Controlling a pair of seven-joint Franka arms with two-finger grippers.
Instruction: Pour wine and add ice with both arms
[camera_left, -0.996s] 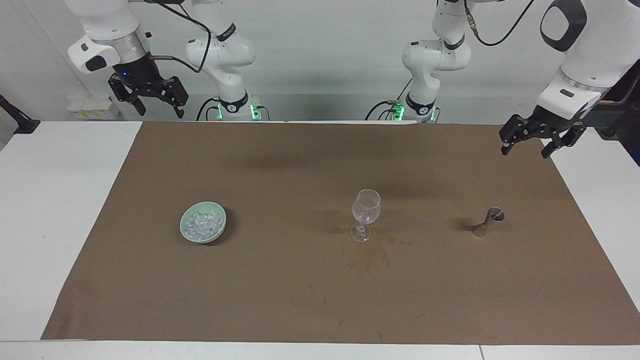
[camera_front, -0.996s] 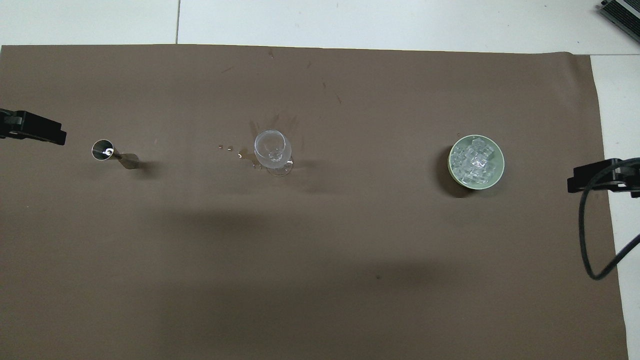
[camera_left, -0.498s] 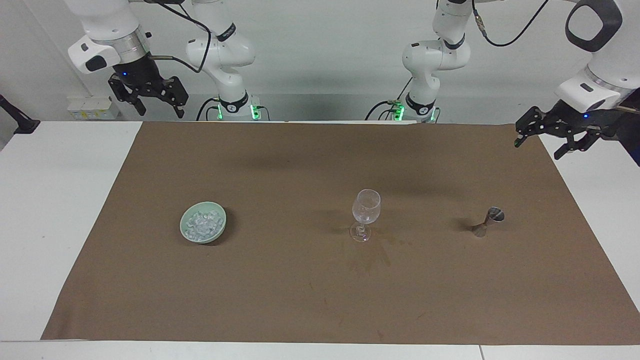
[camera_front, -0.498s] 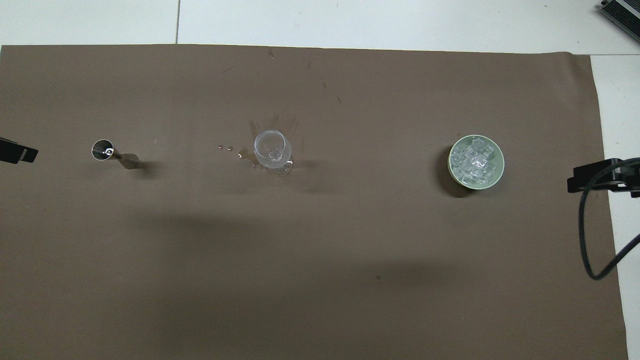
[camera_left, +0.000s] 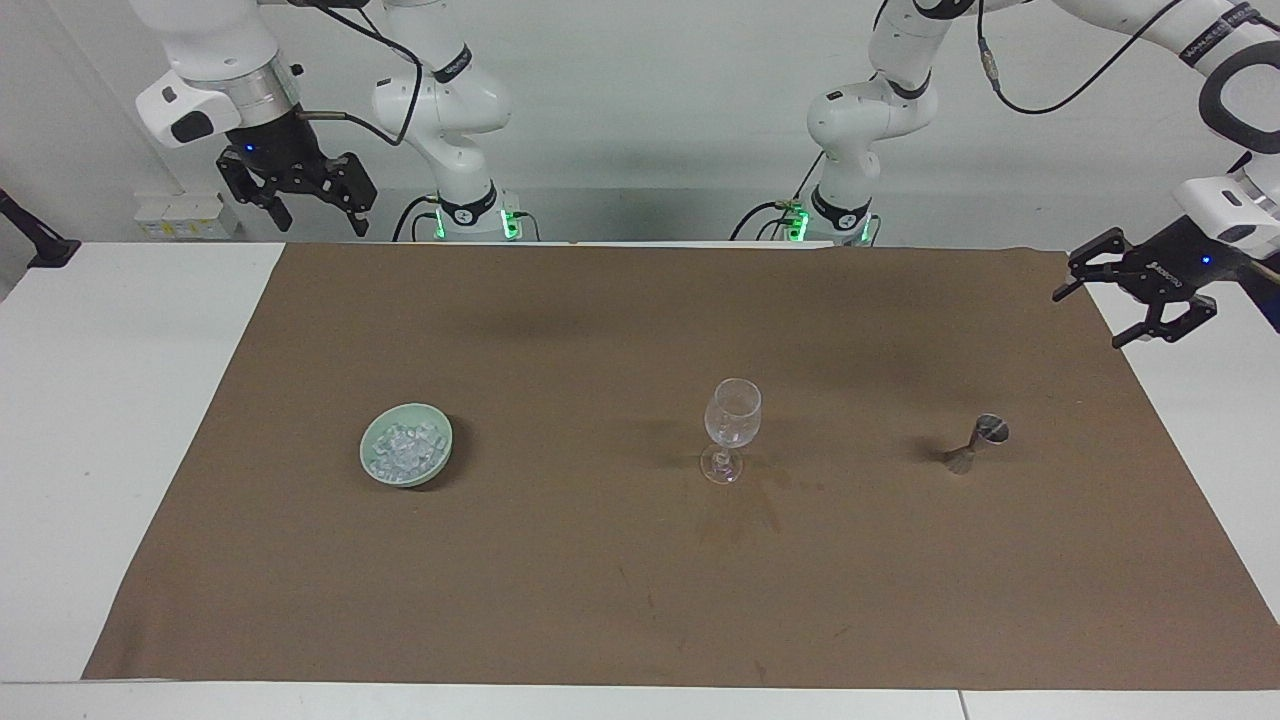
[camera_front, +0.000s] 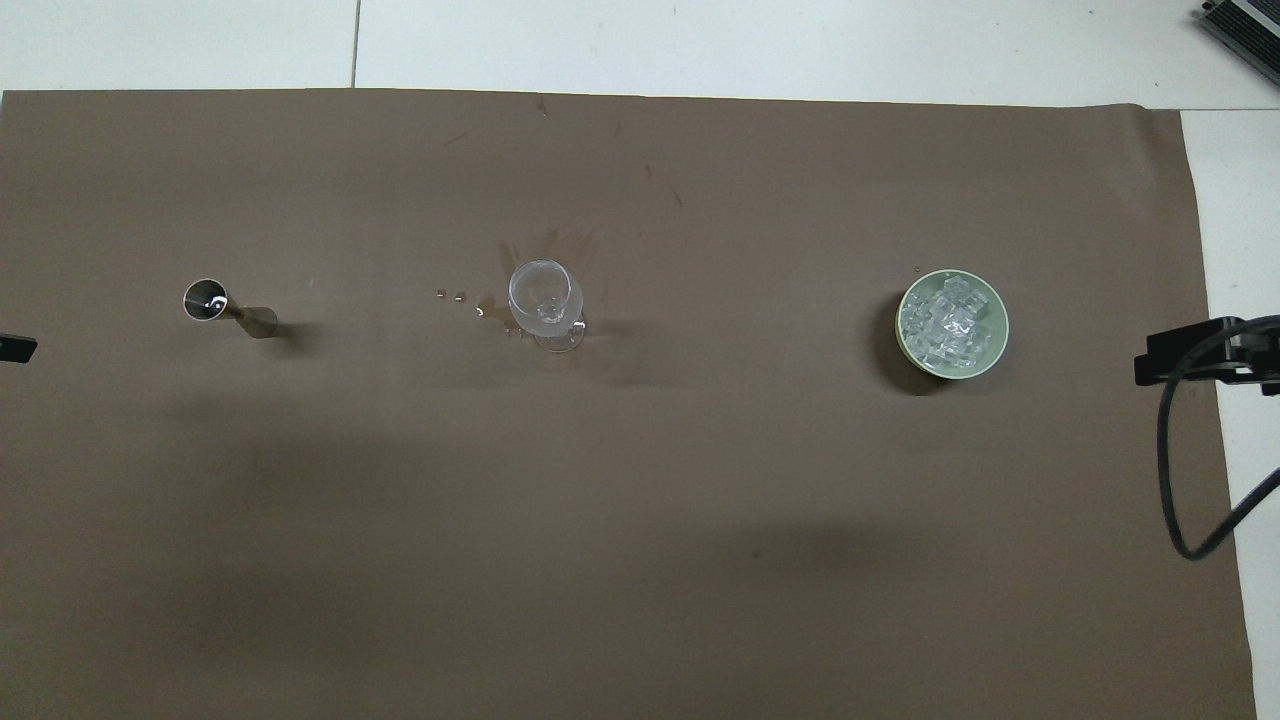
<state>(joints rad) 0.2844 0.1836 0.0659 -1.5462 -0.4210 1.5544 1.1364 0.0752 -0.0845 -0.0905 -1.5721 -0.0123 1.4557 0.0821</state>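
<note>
Left hand (camera_left: 1135, 305) has swung out past the mat edge, jaws wide and empty, right hand (camera_left: 297, 195) parked wide too; wine glass (camera_left: 731, 428) mid-worktop looks done with ice inside, jigger (camera_left: 978, 441) beside it, ice (camera_left: 404, 450) bowl (camera_left: 440, 462) toward the right arm's end.
</note>
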